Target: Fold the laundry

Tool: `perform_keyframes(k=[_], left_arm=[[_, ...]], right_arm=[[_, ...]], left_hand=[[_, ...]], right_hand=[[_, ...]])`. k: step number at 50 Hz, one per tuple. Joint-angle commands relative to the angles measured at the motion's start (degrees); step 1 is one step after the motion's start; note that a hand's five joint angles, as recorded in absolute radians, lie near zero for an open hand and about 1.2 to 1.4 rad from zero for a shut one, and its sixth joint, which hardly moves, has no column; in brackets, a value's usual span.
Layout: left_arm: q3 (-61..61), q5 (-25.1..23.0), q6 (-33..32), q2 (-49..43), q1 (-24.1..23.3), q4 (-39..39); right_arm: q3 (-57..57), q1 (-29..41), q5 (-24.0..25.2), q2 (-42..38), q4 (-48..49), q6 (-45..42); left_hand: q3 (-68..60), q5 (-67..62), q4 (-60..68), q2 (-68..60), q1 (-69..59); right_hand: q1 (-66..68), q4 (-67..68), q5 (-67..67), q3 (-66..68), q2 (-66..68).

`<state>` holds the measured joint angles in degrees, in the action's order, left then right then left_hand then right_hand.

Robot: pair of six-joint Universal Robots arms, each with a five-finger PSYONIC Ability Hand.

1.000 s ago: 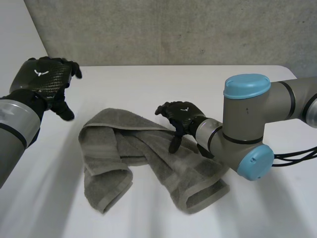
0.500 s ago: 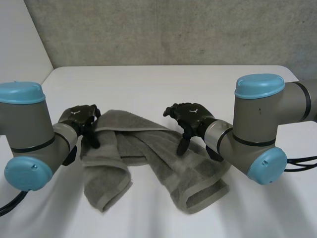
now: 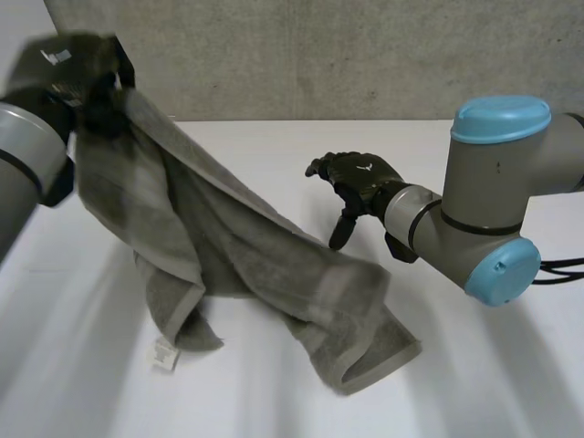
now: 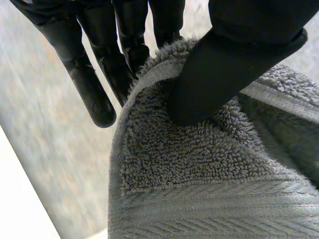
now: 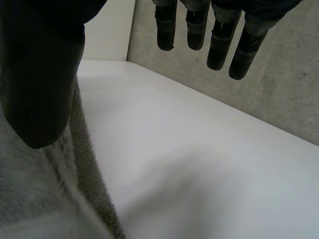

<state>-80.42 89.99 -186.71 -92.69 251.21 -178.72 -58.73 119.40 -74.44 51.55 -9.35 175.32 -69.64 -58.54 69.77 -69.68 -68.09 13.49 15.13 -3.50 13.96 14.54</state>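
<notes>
A grey towel (image 3: 239, 245) is held up above the white table (image 3: 274, 146) by the left hand (image 3: 66, 66), which is seen at about 10 o'clock in the head view, in front of the concrete wall (image 3: 319, 55). In the left wrist view the hand is closed on the cloth: a banded edge of the towel is pinched between the thumb (image 4: 219, 74) and the fingers (image 4: 94, 94) behind it, and the rest of the cloth hangs away below the palm.

From that grip the towel is stretched down and across toward 5 o'clock. Its upper part is hung clear of the table, while its lower part is laid on the surface in loose folds, with the far end resting at about 5 o'clock. A small white label (image 3: 164, 353) is seen at the hanging edge near 7 o'clock, at the table surface.

The right hand (image 3: 360, 178) is placed at about 2 o'clock from the towel's middle, just beside the sloping upper edge of the cloth. Its fingers are relaxed and spread, pointed nearly level toward the left, and nothing is gripped by them. In the right wrist view the towel is seen beneath the thumb side of that hand, with bare table under the fingertips; whether the thumb is touching the cloth cannot be told.
</notes>
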Motion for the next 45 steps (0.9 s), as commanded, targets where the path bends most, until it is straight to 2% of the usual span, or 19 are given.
perform_keyframes(k=[1,7,15,21,32,34,42,44,45], left_arm=[[-0.79,-3.85,-5.86,6.20,0.07,0.31],[-1.84,-4.65,-6.82,7.79,0.33,1.54],[-4.31,-4.91,-7.00,7.35,4.03,1.45],[-4.92,-5.00,-6.82,6.91,6.22,1.45],[-5.71,-5.08,-6.82,7.70,6.13,1.36],[-5.71,-5.09,-6.82,7.87,6.13,1.36],[-5.71,-5.09,-6.82,8.05,6.84,1.27],[-5.71,-5.09,-6.82,7.96,7.10,1.27],[-5.97,-5.09,-6.82,7.87,7.54,1.19]], right_arm=[[4.15,0.04,5.70,-2.94,-4.96,2.91],[3.28,0.74,8.78,-3.56,-10.42,7.13],[-1.55,0.04,9.66,1.53,-10.78,7.58],[-2.70,0.04,9.75,1.45,-10.78,7.05],[-0.51,1.27,8.35,-5.41,-4.19,7.67],[1.94,2.58,6.60,-8.21,-2.96,7.76],[5.73,3.73,4.83,-12.44,-3.22,7.67],[6.79,4.70,5.01,-13.58,-3.31,7.67],[7.75,5.22,4.75,-14.28,-3.40,7.67]], left_hand=[[-10.36,-11.46,10.23,-10.32,-11.91],[-10.36,-11.46,10.23,-10.32,-11.91],[-10.36,-11.46,10.23,-10.32,-11.91],[-10.36,-11.46,10.23,-10.32,-11.91],[-10.36,-11.46,10.23,-10.32,-11.91],[-10.36,-11.46,10.23,-10.32,-11.91],[-10.36,-11.46,10.23,-10.32,-11.91],[-10.36,-11.46,10.23,-10.32,-11.91],[-10.36,-11.46,10.23,-10.32,-11.91]], right_hand=[[-3.49,-5.13,3.50,-3.96,-4.54],[-3.49,-5.13,3.50,-3.96,-4.54],[-3.49,-5.13,3.50,-3.96,-4.54],[-3.49,-5.13,3.50,-3.96,-4.54],[-3.49,-5.13,3.50,-3.96,-4.54],[-3.49,-5.13,3.50,-3.96,-4.54],[-3.49,-5.13,3.50,-3.96,-4.54],[1.30,-0.34,-1.29,0.83,0.25],[16.12,14.49,-16.11,15.65,15.08]])
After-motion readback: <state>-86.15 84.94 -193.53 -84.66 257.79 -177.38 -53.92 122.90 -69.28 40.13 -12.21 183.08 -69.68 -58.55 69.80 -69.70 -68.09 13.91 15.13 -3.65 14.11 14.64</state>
